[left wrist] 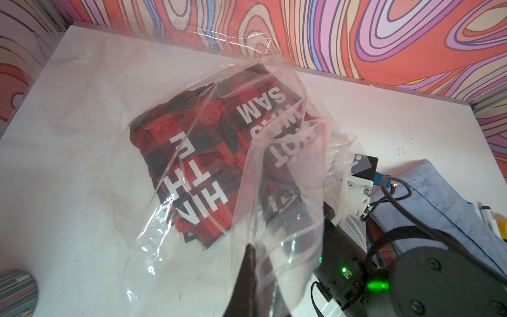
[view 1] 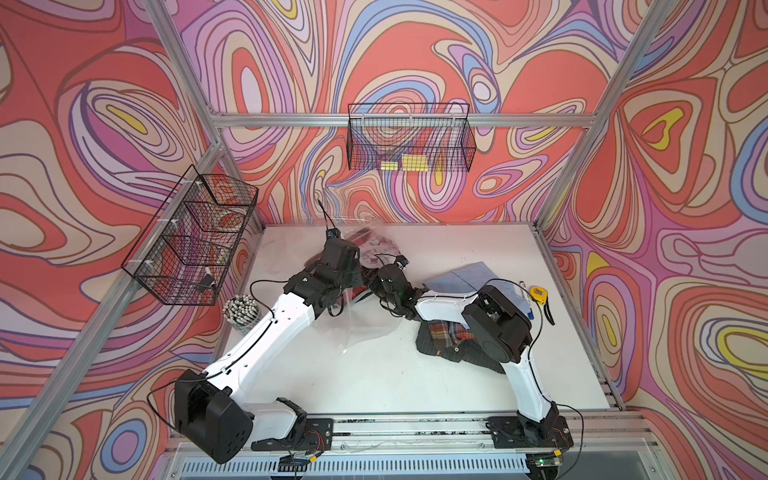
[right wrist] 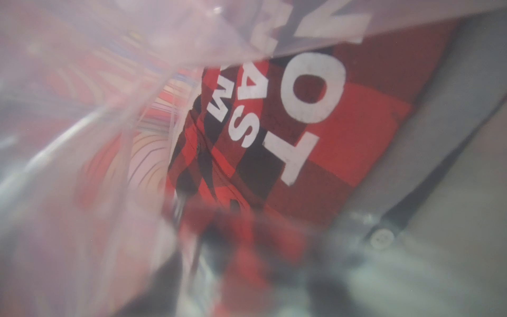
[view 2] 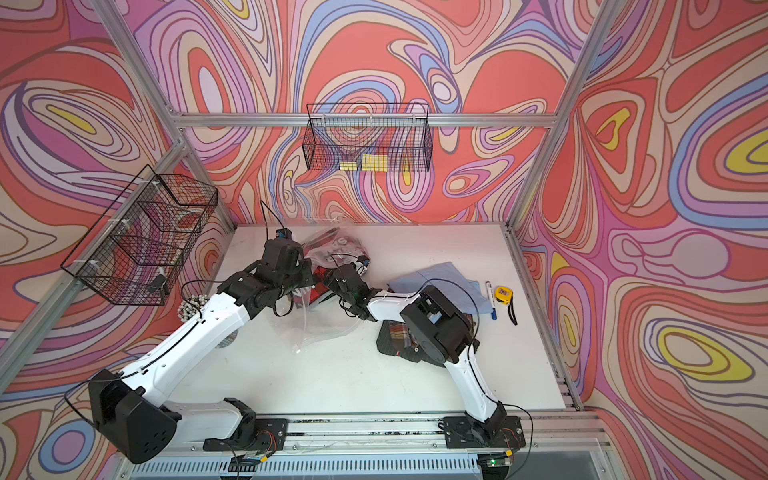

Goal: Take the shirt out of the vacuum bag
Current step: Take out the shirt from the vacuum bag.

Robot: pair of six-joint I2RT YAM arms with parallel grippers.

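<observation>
**Shirt (left wrist: 208, 153) lying inside the vacuum bag (left wrist: 290, 175)**

A red-and-black checked shirt with white letters is lying folded inside the clear vacuum bag, which is resting toward the far edge of the white counter (view 1: 478, 374). The left tool (left wrist: 249, 247) is pressing its jaws together on a gathered fold of the bag's plastic and holding it raised above the shirt. The right tool (view 1: 372, 280) is reaching into the bag's open mouth beside the shirt. Its jaws are showing only faintly through plastic and blur, but they are spread partly open. A blue cloth (view 1: 461, 276) and a plaid cloth (view 1: 440, 332) are lying near the right arm.
</observation>
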